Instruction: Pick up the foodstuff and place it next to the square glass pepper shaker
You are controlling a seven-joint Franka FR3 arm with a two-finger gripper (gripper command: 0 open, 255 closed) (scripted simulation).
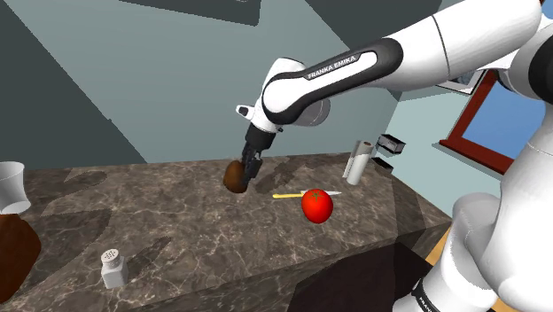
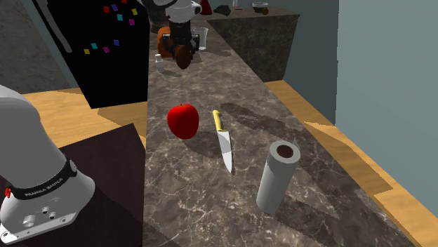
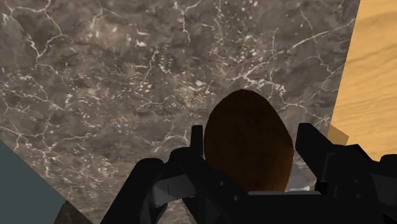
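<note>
Start at the shoulder view's left. You see a white cup [image 1: 9, 184] at the edge of the dark stone counter [image 1: 195, 239]. Near the front edge stands the small pale shaker [image 1: 112, 267] with dots on its top. It stands alone, well apart from the other things.

Next, in the middle, your gripper [image 1: 249, 168] points down from the white arm [image 1: 354, 66]. It holds the brown food [image 1: 235, 175], which is round like an egg. The food seems to hang a little above the counter, well apart from the shaker. In the wrist view the two black fingers [image 3: 196, 145] press on both sides of the brown food, so the hand is closed around it. The stone counter lies below it.

Go on to the right. A knife [image 1: 288, 194] with a yellow handle lies flat. A red fruit [image 1: 317, 206] sits just beside it, near the blade. Further right, a white paper roll [image 1: 357, 162] stands upright near the counter's end.
</note>
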